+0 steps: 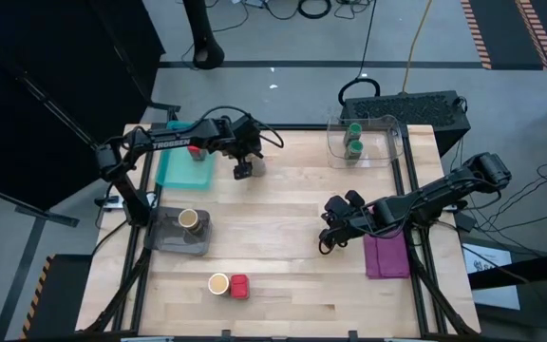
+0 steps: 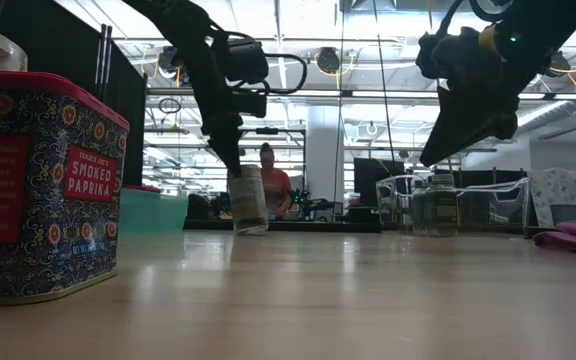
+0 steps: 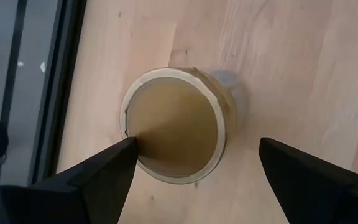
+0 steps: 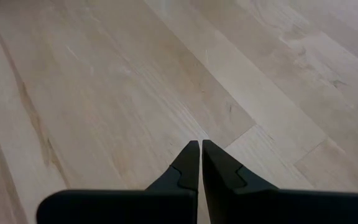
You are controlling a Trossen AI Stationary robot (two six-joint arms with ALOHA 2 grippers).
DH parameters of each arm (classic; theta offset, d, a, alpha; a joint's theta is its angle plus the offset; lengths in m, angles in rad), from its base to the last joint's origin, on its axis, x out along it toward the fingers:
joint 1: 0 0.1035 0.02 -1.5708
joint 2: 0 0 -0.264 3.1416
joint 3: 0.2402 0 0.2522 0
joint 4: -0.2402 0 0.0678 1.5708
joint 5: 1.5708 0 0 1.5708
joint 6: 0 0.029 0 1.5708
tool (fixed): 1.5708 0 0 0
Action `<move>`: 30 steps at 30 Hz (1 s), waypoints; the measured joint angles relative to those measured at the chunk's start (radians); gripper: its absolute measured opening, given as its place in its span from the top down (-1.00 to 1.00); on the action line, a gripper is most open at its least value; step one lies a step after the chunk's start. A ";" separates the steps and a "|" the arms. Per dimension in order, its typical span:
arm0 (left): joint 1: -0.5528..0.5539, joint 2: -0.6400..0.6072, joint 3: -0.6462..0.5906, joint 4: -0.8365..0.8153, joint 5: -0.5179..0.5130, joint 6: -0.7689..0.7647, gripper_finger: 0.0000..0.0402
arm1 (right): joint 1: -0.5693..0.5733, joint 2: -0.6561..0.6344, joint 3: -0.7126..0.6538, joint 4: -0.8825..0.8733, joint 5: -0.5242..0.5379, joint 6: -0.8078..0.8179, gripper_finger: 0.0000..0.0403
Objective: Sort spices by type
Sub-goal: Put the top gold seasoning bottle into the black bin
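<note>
A tan spice jar with a cream top (image 3: 176, 127) stands tilted on the wood, next to the teal tray (image 1: 180, 169). My left gripper (image 3: 197, 146) is open above it, one finger on each side; it points steeply down. My right gripper (image 4: 201, 146) is shut and empty, hanging over bare wood right of the table's middle (image 1: 329, 237). Two green-lidded jars (image 1: 354, 140) stand in a clear box. Another tan jar (image 1: 188, 219) sits in a grey tray. A third tan jar (image 1: 218, 283) and a red tin (image 1: 239, 286) stand near the front edge. My left gripper has one fingertip (image 3: 120, 158) overlapping the rim of the jar's cream top (image 3: 132, 130) in the wrist view; whether it touches the rim I cannot tell. The other finger (image 3: 291, 168) stands well clear of the jar's side. The jar rests tilted on the table.
A purple cloth (image 1: 386, 255) lies at the right edge beneath my right arm. The clear box (image 1: 380, 128) is at the far right and the grey tray (image 1: 164, 237) at the left. The red paprika tin (image 2: 43, 185) looms close in the low view. Bare wood lies across the middle.
</note>
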 joint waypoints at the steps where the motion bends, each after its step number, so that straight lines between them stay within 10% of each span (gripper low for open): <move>1: 0.000 0.000 -0.001 -0.001 0.000 -0.010 -0.70 | 0.000 0.000 0.000 0.000 0.000 0.001 1.00; 30: 0.000 0.000 0.000 -0.017 -0.017 -0.076 -0.70 | -0.003 0.000 0.000 -0.001 0.002 -0.008 1.00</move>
